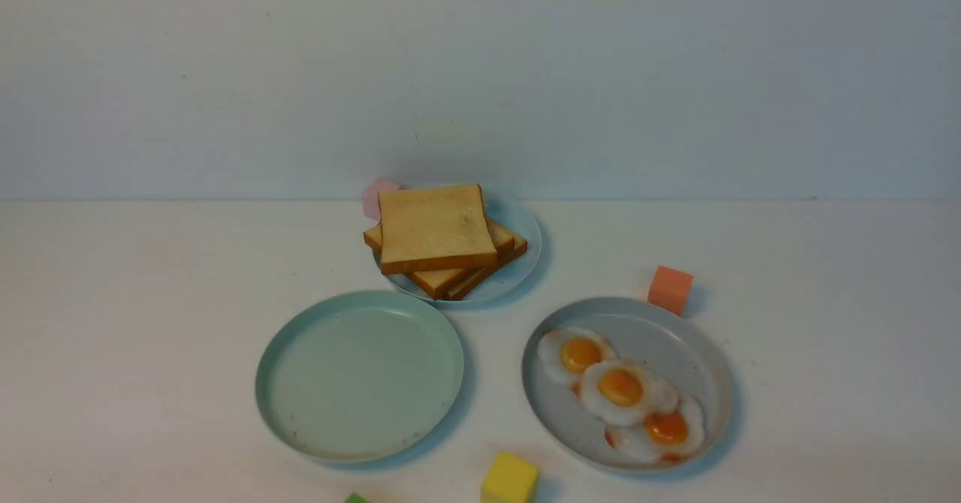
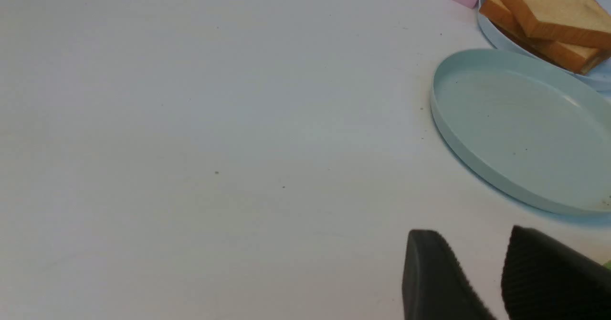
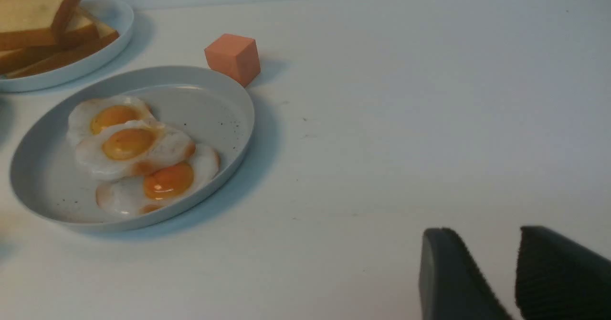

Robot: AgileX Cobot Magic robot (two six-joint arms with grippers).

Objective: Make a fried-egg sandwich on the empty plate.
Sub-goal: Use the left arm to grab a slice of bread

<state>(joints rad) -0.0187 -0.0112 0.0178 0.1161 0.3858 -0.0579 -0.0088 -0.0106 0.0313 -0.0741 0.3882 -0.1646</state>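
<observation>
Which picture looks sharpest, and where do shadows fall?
Front view: soft, hazy light; the orange block shadows faintly to its right. Left wrist view: the green plate looks crisp, the close black tool soft-edged. Right wrist view: sharpest; shiny glints on the eggs, blue-grey shadow beside the grey plate.

Pastel plates showing on a white table (image 1: 150,338).
I'm seeing a dark-specked mint-green plate (image 1: 359,375) at 7 o'clock, golden-brown toast (image 1: 435,225) on a light-blue plate (image 1: 522,221) at 12, and orange-yolked white eggs (image 1: 620,387) on a grey-blue plate (image 1: 676,330) at 4.
</observation>
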